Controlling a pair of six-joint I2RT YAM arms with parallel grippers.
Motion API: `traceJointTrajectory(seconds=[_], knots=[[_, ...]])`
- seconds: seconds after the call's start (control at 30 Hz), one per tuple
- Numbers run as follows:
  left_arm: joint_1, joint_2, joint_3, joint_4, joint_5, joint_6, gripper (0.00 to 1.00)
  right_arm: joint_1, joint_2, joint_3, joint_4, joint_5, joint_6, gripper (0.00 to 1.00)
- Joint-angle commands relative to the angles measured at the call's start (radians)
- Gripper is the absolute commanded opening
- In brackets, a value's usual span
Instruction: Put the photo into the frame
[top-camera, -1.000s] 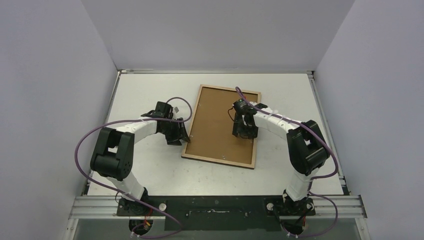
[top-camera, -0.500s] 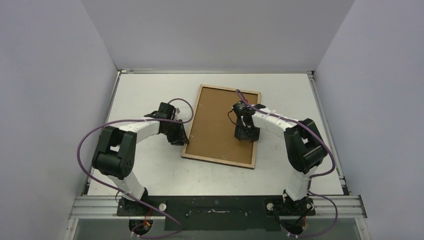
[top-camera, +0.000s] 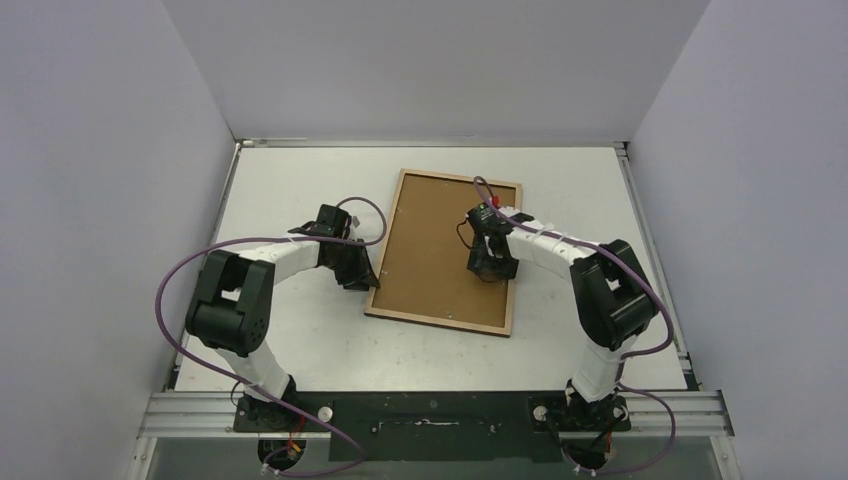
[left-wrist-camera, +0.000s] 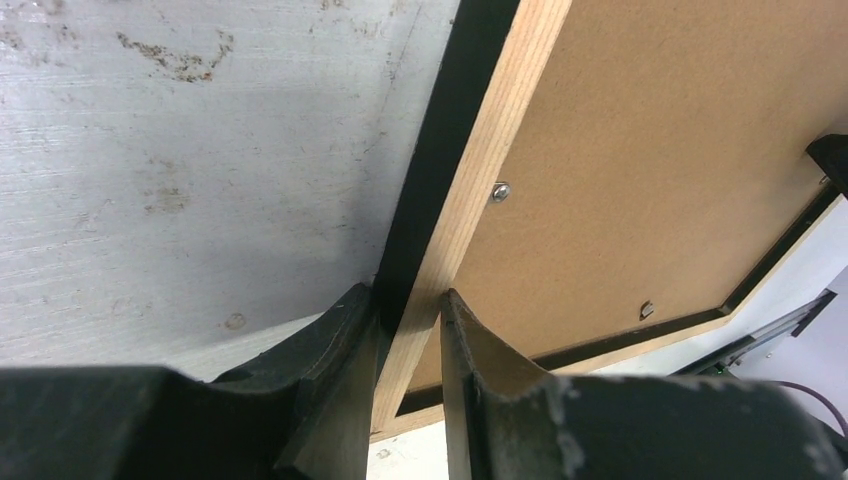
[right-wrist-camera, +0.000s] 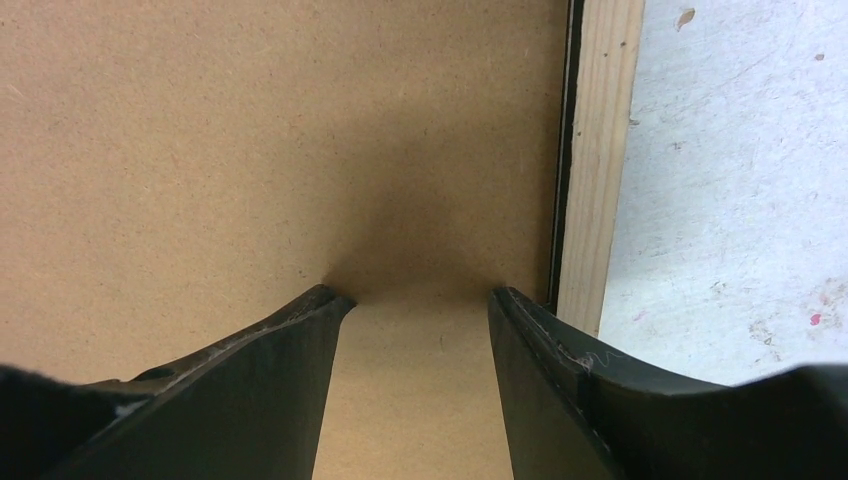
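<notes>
Brown fibreboard faced up at me: the backing board (top-camera: 432, 250) sat inside the frame (top-camera: 437, 322). The frame lay flat on the table (top-camera: 290, 180), front down, with its pale wooden back showing. It was about mid-table, a little to my right, between my two arms. Its long axis ran away from me, and the far end leaned slightly to my right. The photo I could not see anywhere, and I could not tell whether it lay under the board.

My left gripper (left-wrist-camera: 410, 308) was narrow. It pinched the frame's left rim close to the near left corner, one finger on the black outer edge and the other on the wood. My right gripper (right-wrist-camera: 420, 295) stood apart with nothing between its fingers, both tips down on the board just beside the right rim.

I judged that I was at the step of steadying the frame, one hand on its edge and the other pressing the board. The next move, I thought, called for a firm hold on the rim. Then the board had to be either seated or lifted out, without letting the frame slide or tip.
</notes>
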Motion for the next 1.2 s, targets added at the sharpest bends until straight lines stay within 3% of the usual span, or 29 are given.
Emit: traceJointTrajectory(seconds=[0.0, 0.37, 0.83, 1.17], knots=[[-0.004, 0.059, -0.023, 0.02, -0.032, -0.05, 0.17, -0.001, -0.033, -0.058, 0.063, 0.011, 0.023, 0.57], [-0.004, 0.072, -0.023, 0.013, -0.045, -0.08, 0.13, -0.068, -0.098, -0.17, 0.065, -0.027, 0.048, 0.63], [-0.004, 0.087, -0.024, 0.053, -0.034, -0.127, 0.13, -0.117, -0.063, -0.072, -0.128, -0.107, 0.088, 0.59], [-0.004, 0.09, -0.03, 0.092, -0.016, -0.133, 0.13, -0.127, -0.159, -0.012, -0.052, -0.076, 0.038, 0.61]])
